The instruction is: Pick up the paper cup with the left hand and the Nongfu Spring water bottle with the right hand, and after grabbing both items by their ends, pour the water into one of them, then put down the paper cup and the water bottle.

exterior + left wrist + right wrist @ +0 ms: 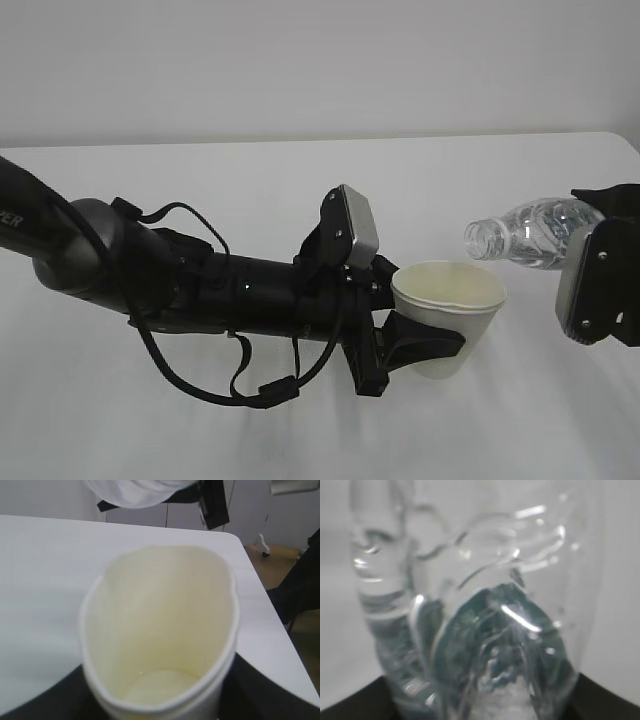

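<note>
The white table (pixel 300 180) is wide and bare around both arms, so there is much free room behind the left hand (pixel 420 345) and in front of it; in the left wrist view the table's rounded far corner and its right edge show beyond the cup, with floor below, so a move far outward from that gripper could leave the surface. The left hand comes in from the left and its black fingers are clamped around the lower wall of the paper cup (pixel 450 315), which stands upright with the mouth up; the rim looks squeezed into an oval, and I judge that a harder squeeze could fold the wall or let the cup slip down. The right hand (pixel 600 275) enters at the right side and is closed on the base end of the Nongfu Spring water bottle (pixel 530 232), which lies almost level, its open neck pointing toward the cup, a little above the right part of the rim. The main risk, in my view, is that water runs out before the neck is well over the mouth and falls on the table or on the left fingers. Whether water is flowing now I cannot tell.
</note>
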You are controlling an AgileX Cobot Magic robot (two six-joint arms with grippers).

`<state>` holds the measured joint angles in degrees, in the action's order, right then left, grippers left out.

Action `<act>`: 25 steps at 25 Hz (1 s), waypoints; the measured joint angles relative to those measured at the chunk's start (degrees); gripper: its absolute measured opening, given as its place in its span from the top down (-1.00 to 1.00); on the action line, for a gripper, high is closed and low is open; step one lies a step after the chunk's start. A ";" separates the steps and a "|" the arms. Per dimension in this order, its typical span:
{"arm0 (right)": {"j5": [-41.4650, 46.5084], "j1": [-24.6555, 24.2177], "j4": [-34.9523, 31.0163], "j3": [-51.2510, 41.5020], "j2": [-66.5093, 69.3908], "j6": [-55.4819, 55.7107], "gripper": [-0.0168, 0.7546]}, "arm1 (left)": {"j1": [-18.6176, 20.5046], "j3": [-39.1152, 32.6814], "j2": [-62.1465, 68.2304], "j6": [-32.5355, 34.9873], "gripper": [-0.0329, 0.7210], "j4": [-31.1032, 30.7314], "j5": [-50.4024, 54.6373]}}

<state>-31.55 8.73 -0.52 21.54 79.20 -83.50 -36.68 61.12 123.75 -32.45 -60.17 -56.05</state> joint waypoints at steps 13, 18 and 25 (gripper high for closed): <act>-1.27 0.00 -0.12 0.00 0.00 -1.22 -0.09 | 0.00 0.00 0.00 -0.02 -0.13 0.00 0.00; -1.41 0.00 -0.12 0.00 0.00 -1.73 -0.09 | 0.00 0.00 0.00 -0.02 -0.12 0.00 0.00; -1.59 0.00 -0.12 0.00 0.00 -2.70 -0.09 | 0.00 0.00 0.00 -0.12 -0.12 0.00 0.00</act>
<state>-33.15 8.73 -0.64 21.54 79.20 -86.20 -36.68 61.12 123.75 -32.57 -60.17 -56.05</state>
